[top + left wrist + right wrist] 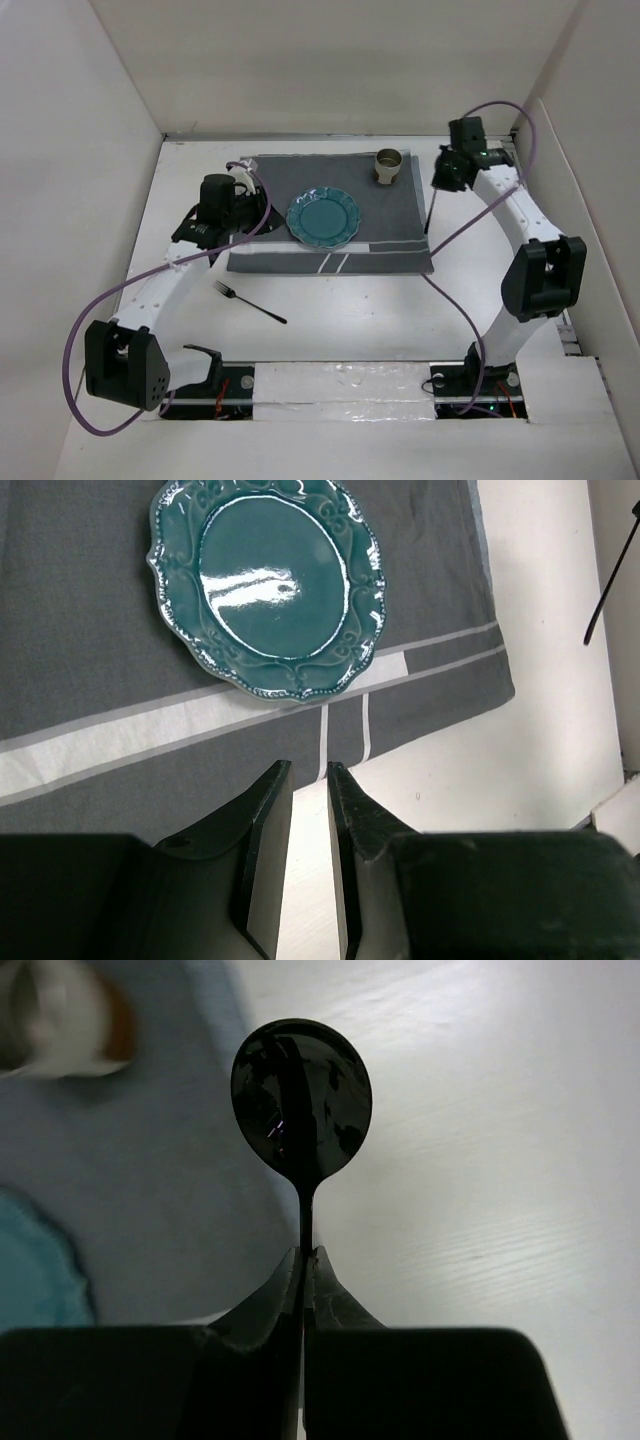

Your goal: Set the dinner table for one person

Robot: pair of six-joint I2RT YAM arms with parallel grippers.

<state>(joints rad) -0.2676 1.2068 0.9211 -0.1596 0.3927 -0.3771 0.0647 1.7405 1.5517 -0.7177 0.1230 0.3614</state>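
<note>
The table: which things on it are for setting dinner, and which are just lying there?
For the job: teal plate, cup, fork, spoon in the right gripper, striped placemat, white dinner table.
Just there: purple cables, shiny strip at the near edge.

Teal plate (323,217), grey white-striped placemat (400,215), black spoon (301,1095), white dinner table (350,320)

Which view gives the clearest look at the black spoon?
The right wrist view. There the black spoon shows its bowl face-on, large and sharp, with its handle pinched in the shut right hand. The top external view shows only a thin dark sliver by the placemat's right edge. The left wrist view catches a similar thin line at its right border.
</note>
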